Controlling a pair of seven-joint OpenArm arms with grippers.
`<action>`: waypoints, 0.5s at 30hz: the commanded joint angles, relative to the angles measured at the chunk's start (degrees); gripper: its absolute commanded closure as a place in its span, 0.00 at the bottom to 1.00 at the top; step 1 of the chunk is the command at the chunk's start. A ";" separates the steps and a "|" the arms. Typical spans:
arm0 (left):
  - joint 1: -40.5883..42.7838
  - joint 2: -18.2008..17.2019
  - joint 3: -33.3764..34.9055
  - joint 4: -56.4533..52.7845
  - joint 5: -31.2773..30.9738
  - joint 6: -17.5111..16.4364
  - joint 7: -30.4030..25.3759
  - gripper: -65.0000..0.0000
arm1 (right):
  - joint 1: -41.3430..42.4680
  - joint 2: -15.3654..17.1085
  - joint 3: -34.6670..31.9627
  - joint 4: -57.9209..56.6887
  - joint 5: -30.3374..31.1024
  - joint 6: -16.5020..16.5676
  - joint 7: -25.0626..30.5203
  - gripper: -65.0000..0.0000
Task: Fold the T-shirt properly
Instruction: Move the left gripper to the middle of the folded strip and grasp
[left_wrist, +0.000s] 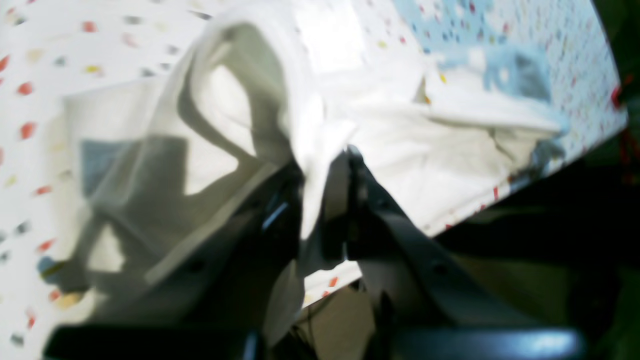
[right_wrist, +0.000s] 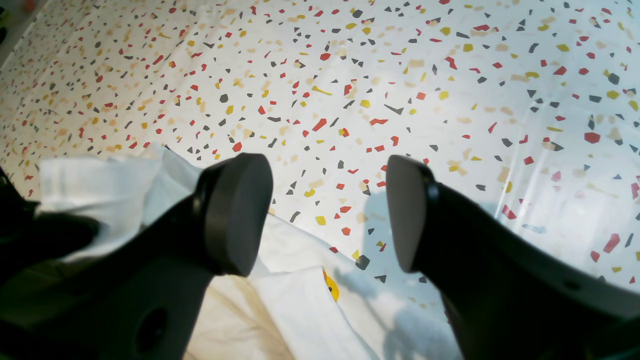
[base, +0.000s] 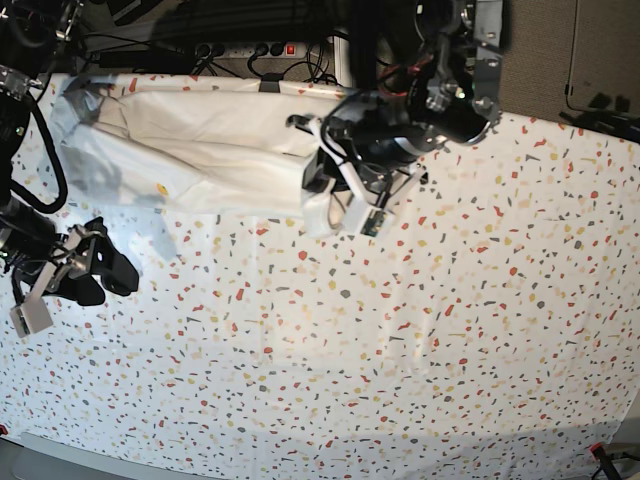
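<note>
a: at the far edge of the table cover (base: 400, 330) you've got the t-shirt (base: 200, 150), spread along the back toward the base view's left, partly folded over itself, white with creases.

b: left gripper?

a: left gripper (left_wrist: 325, 165) is clamped on the t-shirt. wrist view shows white cloth pinched between the two dark fingers (left_wrist: 360, 200) and bunching up past them. in the base view that arm sits on the right end of the shirt, with a fold of fabric hanging below it (base: 320, 210).

b: and your right one?

a: right gripper (right_wrist: 330, 210) is wide apart, nothing between the pads (right_wrist: 240, 210). you can see speckled cover straight through the gap. it hangs over the cover just beside the shirt's near edge, not touching cloth. base view puts it low on the left (base: 100, 270), apart from the shirt.

b: print visible?

a: only a small yellow-orange mark (right_wrist: 331, 287) at a shirt edge in the right wrist view. can't read any text. left wrist view is blurred, so fold detail near the grip is unclear.
</note>
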 joint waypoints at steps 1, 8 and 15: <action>-0.48 0.59 1.25 -0.22 0.15 0.50 -1.92 1.00 | 1.14 0.96 0.39 0.90 0.94 0.25 1.31 0.40; -2.08 0.92 4.17 -8.46 0.52 0.92 -5.99 1.00 | 1.11 0.96 0.39 0.90 0.94 0.25 1.31 0.40; -2.08 0.98 4.20 -8.61 -0.37 0.90 -6.25 1.00 | 1.11 0.96 0.39 0.90 0.90 0.25 1.31 0.40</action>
